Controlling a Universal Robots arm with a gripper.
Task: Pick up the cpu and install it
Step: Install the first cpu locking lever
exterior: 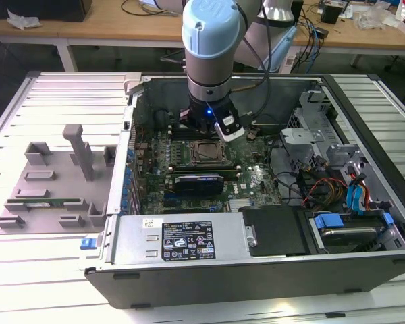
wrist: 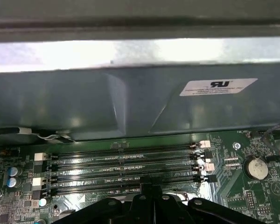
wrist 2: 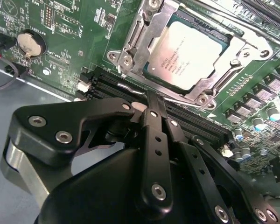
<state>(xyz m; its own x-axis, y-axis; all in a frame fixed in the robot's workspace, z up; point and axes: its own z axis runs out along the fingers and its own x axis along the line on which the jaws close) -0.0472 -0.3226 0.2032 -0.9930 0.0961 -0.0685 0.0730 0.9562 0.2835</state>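
Note:
The cpu [wrist 2: 189, 56], a square chip with a shiny silver-grey top, lies flat inside the metal-framed socket [wrist 2: 130, 39] on the green motherboard in the second wrist view. My gripper [wrist 2: 151, 95] is shut with nothing seen between its black fingers. Its tip hovers just beside the socket's edge, over the thin wire lever [wrist 2: 128, 87] and the black memory slots. In the exterior view the arm's wrist [exterior: 212, 115] reaches down into the open computer case, right behind the socket [exterior: 204, 154]. The first wrist view has the gripper [wrist: 149, 190] at the memory slots [wrist: 126, 168].
A grey holder tray [exterior: 54, 182] with a green memory stick [exterior: 47, 201] lies at the exterior view's left. The case wall [wrist: 130, 102] rises close behind the slots. A power supply [exterior: 182, 239], drive bay [exterior: 344, 229] and cables [exterior: 310, 189] crowd the case. A coin battery [wrist 2: 30, 43] sits on the board.

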